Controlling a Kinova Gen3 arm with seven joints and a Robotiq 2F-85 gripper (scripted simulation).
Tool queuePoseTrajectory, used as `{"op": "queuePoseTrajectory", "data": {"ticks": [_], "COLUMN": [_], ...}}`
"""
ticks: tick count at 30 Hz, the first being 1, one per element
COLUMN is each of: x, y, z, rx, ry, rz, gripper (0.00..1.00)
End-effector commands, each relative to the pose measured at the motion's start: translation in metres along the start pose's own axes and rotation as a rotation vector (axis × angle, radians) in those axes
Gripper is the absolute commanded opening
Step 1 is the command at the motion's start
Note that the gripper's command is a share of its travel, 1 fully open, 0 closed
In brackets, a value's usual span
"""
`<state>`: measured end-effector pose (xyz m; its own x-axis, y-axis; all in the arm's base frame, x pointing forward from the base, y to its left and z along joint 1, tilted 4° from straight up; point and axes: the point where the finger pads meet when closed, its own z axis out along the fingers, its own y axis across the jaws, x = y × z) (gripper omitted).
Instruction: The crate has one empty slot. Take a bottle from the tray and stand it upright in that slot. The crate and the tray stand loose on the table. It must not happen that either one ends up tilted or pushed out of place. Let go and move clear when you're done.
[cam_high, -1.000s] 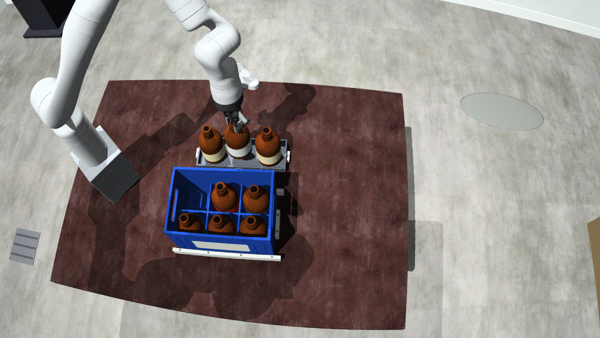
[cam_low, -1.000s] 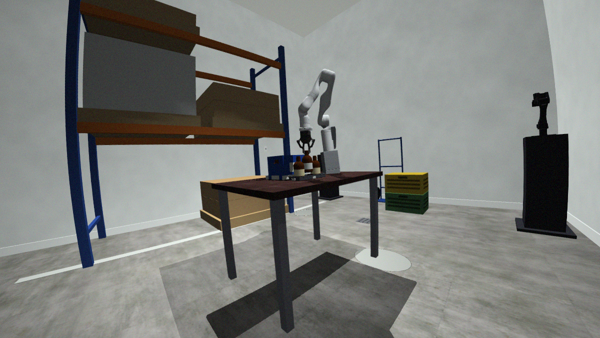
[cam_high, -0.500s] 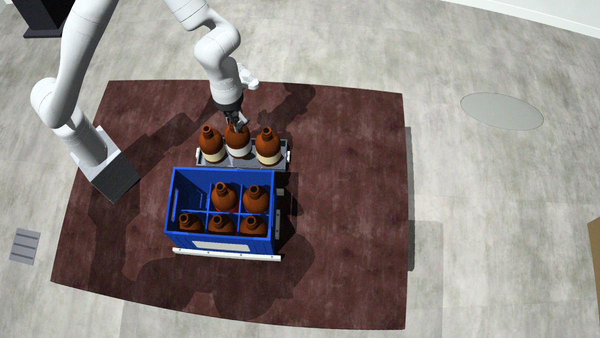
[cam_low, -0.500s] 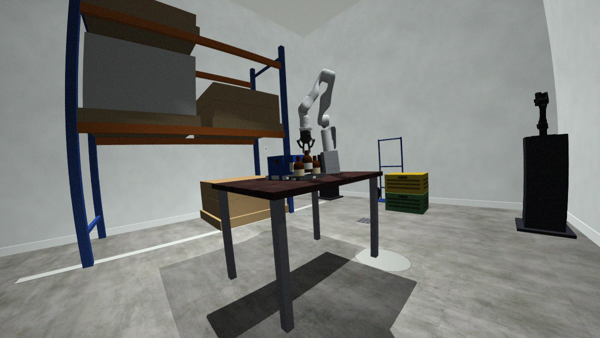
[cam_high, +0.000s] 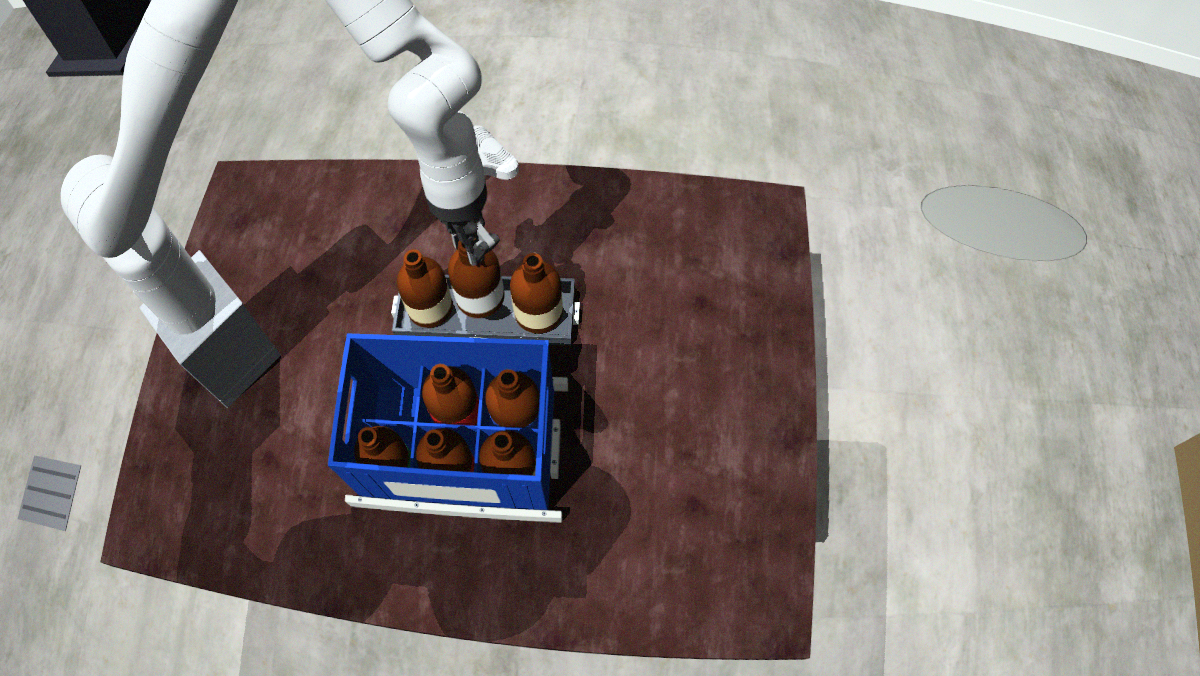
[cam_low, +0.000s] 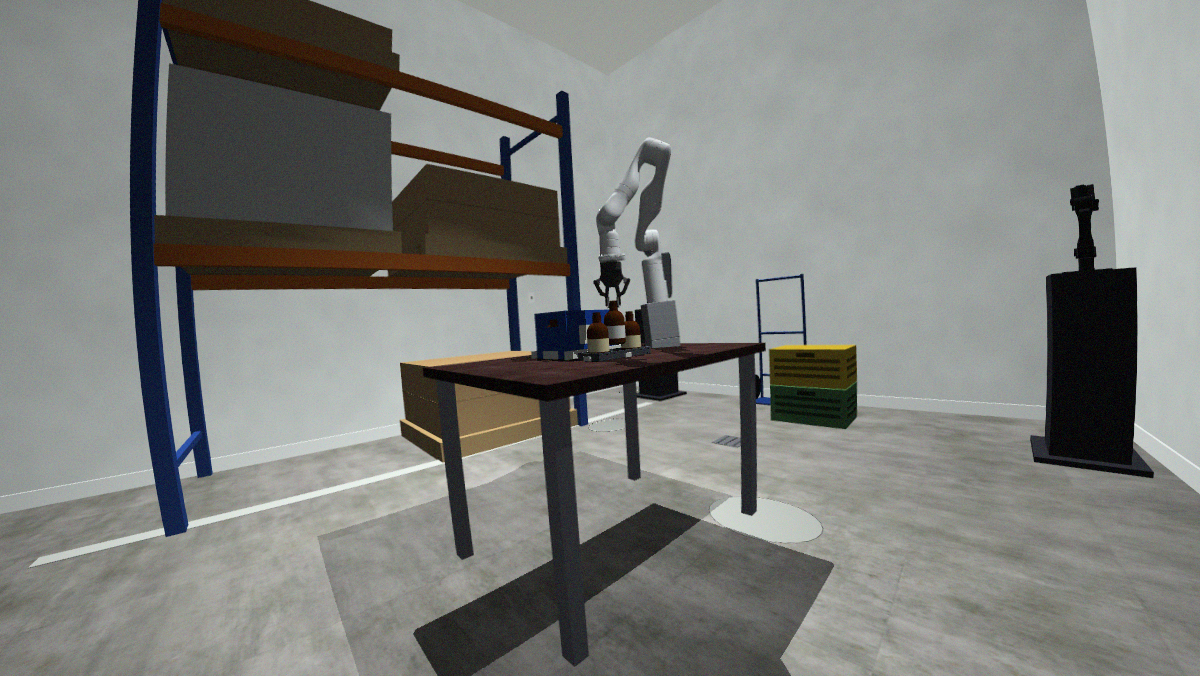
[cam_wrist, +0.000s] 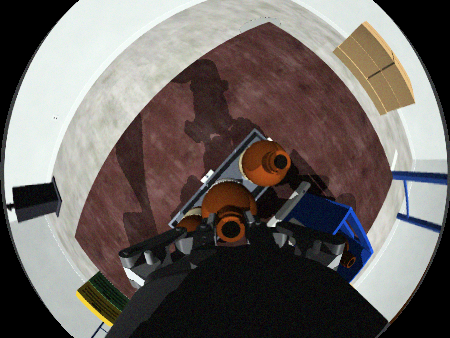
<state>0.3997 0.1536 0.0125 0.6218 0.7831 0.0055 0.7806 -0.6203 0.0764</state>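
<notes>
My gripper (cam_high: 475, 248) (cam_low: 612, 296) (cam_wrist: 230, 220) is shut on the neck of the middle brown bottle (cam_high: 476, 283) (cam_low: 615, 324) (cam_wrist: 225, 198). This bottle stands upright, a little higher than its two neighbours, over the grey tray (cam_high: 571, 309) (cam_low: 606, 356). A left bottle (cam_high: 421, 291) and a right bottle (cam_high: 535, 293) (cam_wrist: 266, 164) stand upright in the tray. The blue crate (cam_high: 445, 488) (cam_low: 554, 332) (cam_wrist: 321, 213) stands just in front of the tray. It holds several bottles. Its back left slot (cam_high: 382, 388) is empty.
The arm's grey base (cam_high: 220, 344) stands on the dark red table (cam_high: 713, 377) (cam_low: 587, 374) to the left of the crate. A white strip (cam_high: 453, 508) lies along the crate's front. A storage rack (cam_low: 151, 335), boxes and stacked crates (cam_low: 812, 384) stand around the room.
</notes>
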Motion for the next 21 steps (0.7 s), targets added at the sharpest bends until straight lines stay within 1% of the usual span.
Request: {"op": "queuePoseTrajectory", "data": {"ticks": [1,21], "x": [0.0005,0.0005], "y": [0.0002,0.0002], "z": [-0.0006,-0.0024], "rx": [0.0,0.0], "ry": [0.002,0.002], "rz": [0.0,0.0], "gripper": [0.0,0.0]}}
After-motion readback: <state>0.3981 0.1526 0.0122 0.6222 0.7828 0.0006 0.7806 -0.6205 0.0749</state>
